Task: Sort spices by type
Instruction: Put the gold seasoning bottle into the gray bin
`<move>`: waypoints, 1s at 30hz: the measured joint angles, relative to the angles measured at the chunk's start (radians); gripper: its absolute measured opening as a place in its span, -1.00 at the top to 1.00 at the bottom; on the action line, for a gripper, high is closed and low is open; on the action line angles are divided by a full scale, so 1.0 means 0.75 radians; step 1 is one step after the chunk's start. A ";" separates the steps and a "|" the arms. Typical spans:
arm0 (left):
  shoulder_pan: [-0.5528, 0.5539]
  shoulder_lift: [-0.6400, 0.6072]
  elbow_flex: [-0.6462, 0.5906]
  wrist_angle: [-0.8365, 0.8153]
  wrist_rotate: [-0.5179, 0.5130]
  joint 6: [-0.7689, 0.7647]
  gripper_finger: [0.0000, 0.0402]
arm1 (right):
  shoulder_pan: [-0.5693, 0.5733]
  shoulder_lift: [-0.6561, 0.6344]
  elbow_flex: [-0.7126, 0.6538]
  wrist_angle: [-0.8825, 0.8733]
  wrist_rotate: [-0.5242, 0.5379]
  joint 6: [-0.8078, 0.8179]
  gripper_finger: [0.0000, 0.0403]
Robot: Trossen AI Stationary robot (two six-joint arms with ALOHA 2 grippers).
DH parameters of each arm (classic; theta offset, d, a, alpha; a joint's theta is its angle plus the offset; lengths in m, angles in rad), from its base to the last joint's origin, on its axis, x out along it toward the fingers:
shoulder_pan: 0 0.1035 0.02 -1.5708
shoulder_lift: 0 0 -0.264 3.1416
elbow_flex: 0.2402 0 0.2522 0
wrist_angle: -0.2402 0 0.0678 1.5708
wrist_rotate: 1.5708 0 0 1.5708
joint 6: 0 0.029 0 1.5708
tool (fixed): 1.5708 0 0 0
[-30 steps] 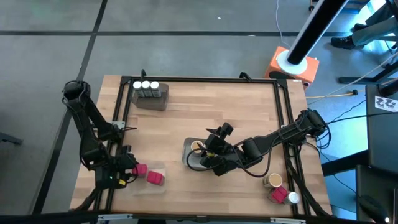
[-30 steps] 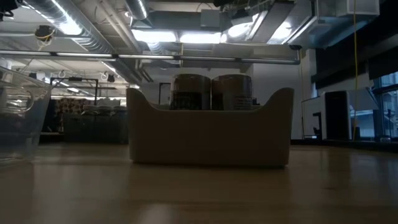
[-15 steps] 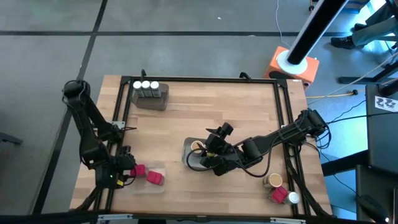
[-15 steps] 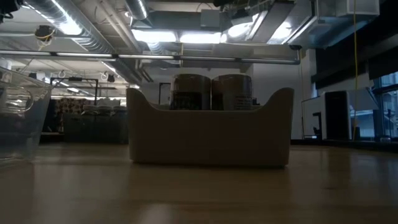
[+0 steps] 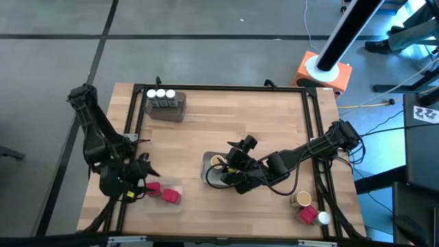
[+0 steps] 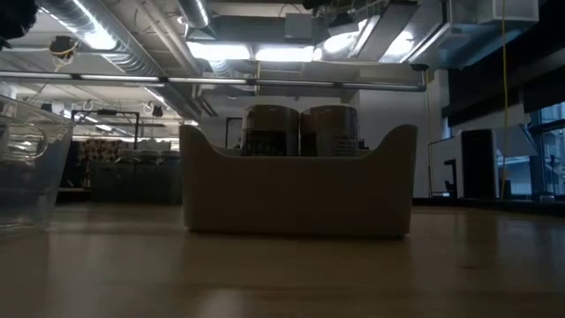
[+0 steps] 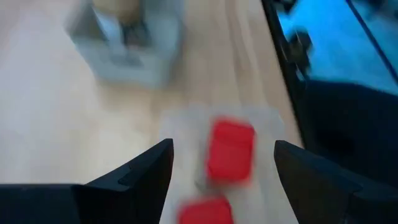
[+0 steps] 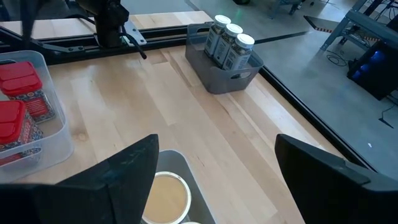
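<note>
Two red boxy spices (image 5: 153, 187) (image 5: 170, 197) lie in a clear tray (image 5: 180, 204) near the table's left front. My left gripper (image 5: 142, 177) hangs open just left of them; in its wrist view (image 7: 222, 144) the boxes (image 7: 230, 149) lie below its spread fingers. Three white-capped jars (image 5: 161, 94) stand in a grey tray (image 5: 171, 110) at the far left. My right gripper (image 5: 230, 168) hovers open over a grey tray (image 5: 208, 165) at mid-table. That tray holds a tan-lidded jar (image 8: 165, 196).
A tan-lidded jar (image 5: 300, 199), a red box (image 5: 309, 215) and a white-capped jar (image 5: 323, 219) stand loose at the near right corner. Black rails frame the wooden table (image 5: 226, 123). In the low view the grey tray (image 6: 296, 190) fills the middle and the clear tray (image 6: 26, 168) stands at the left.
My left gripper has risen, its arm swinging a little. The red boxes stay in the clear tray. My right arm has kept still.
</note>
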 joint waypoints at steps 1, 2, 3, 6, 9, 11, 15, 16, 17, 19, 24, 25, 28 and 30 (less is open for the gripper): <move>0.015 0.002 0.000 0.022 -0.056 0.055 -0.31 | 0.000 0.000 0.000 0.000 0.000 0.000 -0.60; 0.032 0.003 -0.002 0.050 -0.102 0.105 -0.31 | 0.000 0.000 0.000 0.000 0.000 0.000 -0.60; 0.050 0.005 -0.005 0.079 -0.146 0.159 -0.31 | 0.000 0.000 0.000 0.000 0.000 0.000 -0.60; 0.108 0.020 -0.005 0.133 -0.252 0.307 -0.31 | 0.000 0.000 0.000 0.001 0.000 0.000 -0.60; 0.166 0.044 -0.005 0.136 -0.307 0.430 -0.31 | 0.000 0.000 0.000 0.010 -0.039 0.000 -0.60; 0.205 0.063 -0.006 0.136 -0.318 0.486 -0.31 | 0.000 0.000 0.000 0.040 -0.093 -0.006 -0.60; 0.254 0.109 -0.006 0.135 -0.324 0.518 -0.31 | 0.007 -0.001 0.033 -0.040 -0.291 0.011 -0.60; 0.259 0.122 -0.006 0.134 -0.324 0.518 -0.31 | 0.017 -0.002 0.056 -0.085 -0.332 0.051 -0.60; 0.262 0.136 -0.006 0.134 -0.324 0.516 -0.31 | 0.028 -0.004 0.088 -0.140 -0.367 0.095 -0.60; 0.262 0.164 -0.006 0.134 -0.326 0.500 -0.31 | 0.054 -0.010 0.151 -0.284 -0.435 0.201 -0.60; 0.254 0.229 -0.007 0.134 -0.323 0.471 -0.31 | 0.138 -0.011 0.252 -0.660 -0.591 0.554 -0.60; 0.253 0.239 -0.007 0.133 -0.323 0.470 -0.31 | 0.159 -0.011 0.265 -0.729 -0.615 0.627 -0.60; 0.253 0.260 -0.007 0.133 -0.322 0.470 -0.31 | 0.227 -0.011 0.276 -0.912 -0.651 0.797 -0.60; 0.253 0.267 -0.007 0.133 -0.321 0.474 -0.31 | 0.269 -0.011 0.275 -1.006 -0.692 0.926 -0.60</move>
